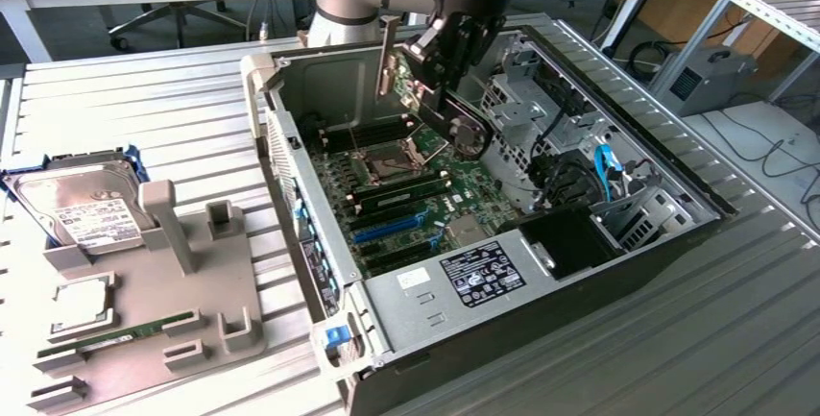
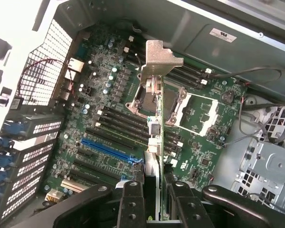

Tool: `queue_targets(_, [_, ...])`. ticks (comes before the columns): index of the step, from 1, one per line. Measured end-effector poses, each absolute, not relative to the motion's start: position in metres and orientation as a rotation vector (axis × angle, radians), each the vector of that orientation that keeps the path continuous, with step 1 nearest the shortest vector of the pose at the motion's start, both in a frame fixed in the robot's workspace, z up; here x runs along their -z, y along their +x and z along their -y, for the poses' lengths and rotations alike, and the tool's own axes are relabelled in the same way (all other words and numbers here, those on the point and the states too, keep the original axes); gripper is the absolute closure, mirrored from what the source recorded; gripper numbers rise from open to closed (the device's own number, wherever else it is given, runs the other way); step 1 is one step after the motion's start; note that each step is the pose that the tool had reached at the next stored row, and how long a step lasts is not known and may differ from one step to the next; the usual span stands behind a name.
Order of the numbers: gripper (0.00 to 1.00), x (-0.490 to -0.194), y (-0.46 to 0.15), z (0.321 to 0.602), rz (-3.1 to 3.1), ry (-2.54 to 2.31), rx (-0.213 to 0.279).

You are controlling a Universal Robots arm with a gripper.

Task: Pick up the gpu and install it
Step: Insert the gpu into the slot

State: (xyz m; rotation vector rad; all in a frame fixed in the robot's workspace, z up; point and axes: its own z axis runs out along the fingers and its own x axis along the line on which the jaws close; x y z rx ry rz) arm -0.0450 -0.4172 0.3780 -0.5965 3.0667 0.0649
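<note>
My gripper is shut on the gpu and holds it above the open computer case, over the motherboard. In the wrist view the gpu shows edge-on between my black fingers. Its silver end bracket points away from the gripper. The card hangs clear of the board, above the CPU socket area. The blue expansion slot lies off to one side of the card with nothing in it.
A grey fixture on the exterior view's left carries a hard drive, a CPU and a RAM stick. Inside the case are a drive cage, blue cables and black cables.
</note>
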Motion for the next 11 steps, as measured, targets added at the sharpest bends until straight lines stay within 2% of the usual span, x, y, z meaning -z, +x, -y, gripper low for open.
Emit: queue_targets(11, [0.74, -0.3780, -0.0451, 0.4172, -3.059, -0.639, -0.065])
